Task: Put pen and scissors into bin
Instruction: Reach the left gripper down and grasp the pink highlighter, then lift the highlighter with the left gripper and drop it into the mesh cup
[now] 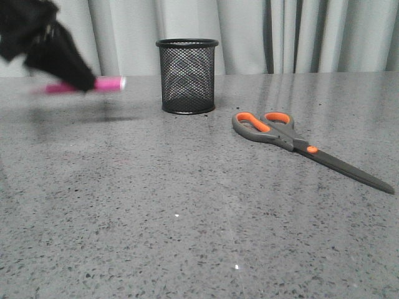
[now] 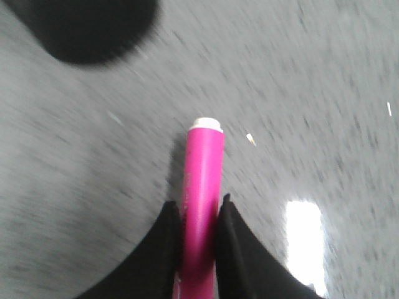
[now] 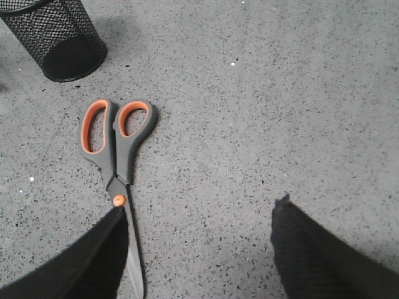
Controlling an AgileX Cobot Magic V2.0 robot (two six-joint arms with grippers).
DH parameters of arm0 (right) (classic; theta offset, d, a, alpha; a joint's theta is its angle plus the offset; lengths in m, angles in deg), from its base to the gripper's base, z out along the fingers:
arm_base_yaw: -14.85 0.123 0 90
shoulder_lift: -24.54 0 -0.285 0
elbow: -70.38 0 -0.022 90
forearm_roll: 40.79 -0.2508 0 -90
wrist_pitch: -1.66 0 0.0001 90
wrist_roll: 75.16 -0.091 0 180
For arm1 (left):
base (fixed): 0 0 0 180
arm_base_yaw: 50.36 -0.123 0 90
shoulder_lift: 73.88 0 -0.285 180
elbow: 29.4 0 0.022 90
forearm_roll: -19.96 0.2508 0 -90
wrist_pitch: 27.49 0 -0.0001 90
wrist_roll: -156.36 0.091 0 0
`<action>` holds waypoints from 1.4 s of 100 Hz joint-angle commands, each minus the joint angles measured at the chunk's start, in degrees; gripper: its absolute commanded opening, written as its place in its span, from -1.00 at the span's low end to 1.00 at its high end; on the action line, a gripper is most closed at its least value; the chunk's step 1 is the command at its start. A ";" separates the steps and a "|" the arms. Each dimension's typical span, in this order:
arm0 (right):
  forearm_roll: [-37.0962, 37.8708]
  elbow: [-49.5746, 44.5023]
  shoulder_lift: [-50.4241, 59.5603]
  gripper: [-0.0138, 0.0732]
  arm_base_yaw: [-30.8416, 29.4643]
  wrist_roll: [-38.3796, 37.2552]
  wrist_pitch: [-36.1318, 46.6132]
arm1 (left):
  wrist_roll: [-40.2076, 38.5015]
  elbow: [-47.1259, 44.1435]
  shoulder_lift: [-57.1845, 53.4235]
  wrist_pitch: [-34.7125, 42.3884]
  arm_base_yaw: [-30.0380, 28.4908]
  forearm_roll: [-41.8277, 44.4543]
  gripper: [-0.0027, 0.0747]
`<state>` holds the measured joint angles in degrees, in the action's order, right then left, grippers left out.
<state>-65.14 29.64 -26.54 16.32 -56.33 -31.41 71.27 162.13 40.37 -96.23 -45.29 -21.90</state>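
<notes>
My left gripper [image 1: 80, 85] is shut on the magenta pen [image 1: 107, 84] and holds it level in the air, left of the black mesh bin [image 1: 187, 76], white end toward the bin. In the left wrist view the pen [image 2: 203, 187] is clamped in my left gripper [image 2: 199, 208]; the view is blurred. The scissors [image 1: 293, 141] lie flat to the right of the bin, handles nearest it. In the right wrist view my right gripper [image 3: 199, 208] is open above the table, one finger beside the scissors' [image 3: 115, 149] blade; the bin [image 3: 56, 37] stands beyond.
The grey speckled table [image 1: 156, 218] runs to a pale curtain [image 1: 280, 34] at the back. A dark blurred shape [image 2: 87, 28] fills one corner of the left wrist view.
</notes>
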 commanded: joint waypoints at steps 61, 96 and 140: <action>-0.40 2.21 -0.19 0.33 -0.35 0.66 2.74 | 2.54 7.39 0.16 33.47 18.08 -46.27 -0.98; -0.40 2.21 -0.19 0.33 -0.35 0.66 2.49 | 2.54 7.39 3.79 34.38 17.97 -47.01 -0.98; -0.40 2.21 -0.19 0.33 -0.35 0.66 2.16 | 2.43 7.39 4.78 33.53 17.75 -47.05 -0.20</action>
<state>-65.14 29.64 -26.54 16.32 -56.33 -32.05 73.73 167.86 48.55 -61.36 -27.58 -65.97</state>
